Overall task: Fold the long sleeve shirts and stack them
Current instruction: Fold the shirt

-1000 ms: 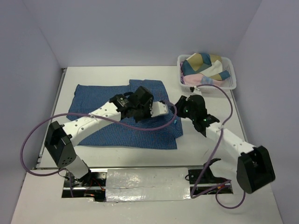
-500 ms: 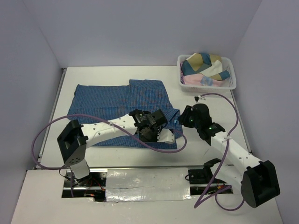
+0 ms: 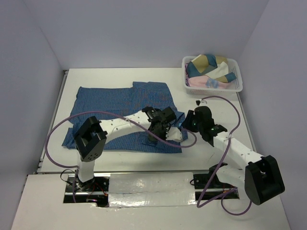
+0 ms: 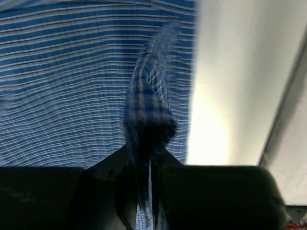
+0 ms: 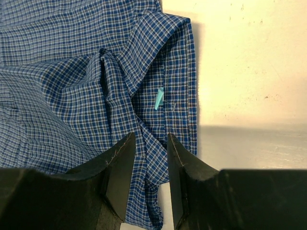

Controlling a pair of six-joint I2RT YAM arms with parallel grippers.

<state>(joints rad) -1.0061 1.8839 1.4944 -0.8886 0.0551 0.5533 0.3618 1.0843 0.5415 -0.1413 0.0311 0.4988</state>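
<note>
The shirt (image 3: pixel 110 100) lies flat on the table (image 3: pixel 120 77), long axis left to right. Left gripper (image 4: pixel 146 155): jaws nearly together around a raised fold close to the front edge; whether it is clamped cannot be told. Right gripper (image 5: pixel 148 143): jaws apart over the right edge. One second earlier, the left gripper was over mid-shirt.

blue checked shirt (image 3: pixel 112 101) flat on table (image 3: pixel 120 76); left arm (image 3: pixel 120 127) close to its front edge, right arm (image 3: pixel 230 146) at its right edge.
</note>
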